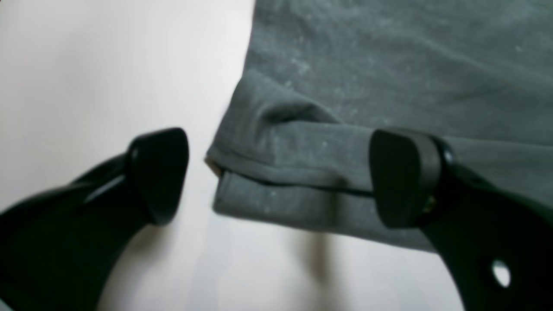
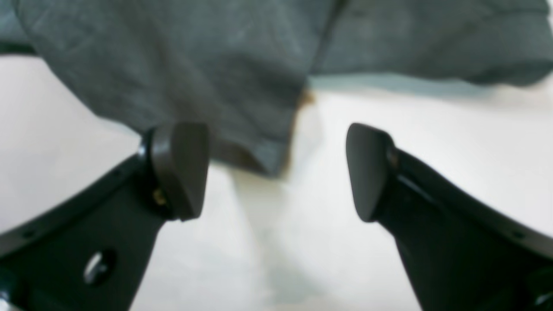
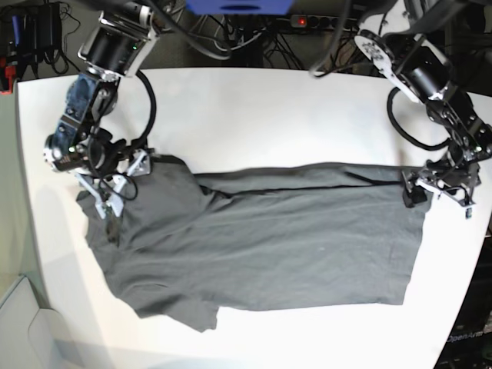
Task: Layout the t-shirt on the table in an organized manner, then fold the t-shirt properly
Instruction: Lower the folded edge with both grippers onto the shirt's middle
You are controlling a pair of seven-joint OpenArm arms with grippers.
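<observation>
The dark grey t-shirt (image 3: 292, 238) lies spread across the white table (image 3: 254, 115), wrinkled, with a fold line along its far edge. My left gripper (image 3: 421, 192) hovers at the shirt's right far corner. In the left wrist view it (image 1: 283, 177) is open, and the doubled hem corner (image 1: 276, 172) lies between its fingers, untouched on the left side. My right gripper (image 3: 115, 196) is at the shirt's left end. It (image 2: 274, 170) is open too, with a cloth corner (image 2: 242, 108) just in front of its left finger (image 2: 181, 168); nothing is pinched.
Black cables run along my arms. The left table edge (image 3: 23, 192) lies close to my right arm, and the right edge (image 3: 480, 231) is close to my left gripper. Bare tabletop stretches beyond the shirt's far side.
</observation>
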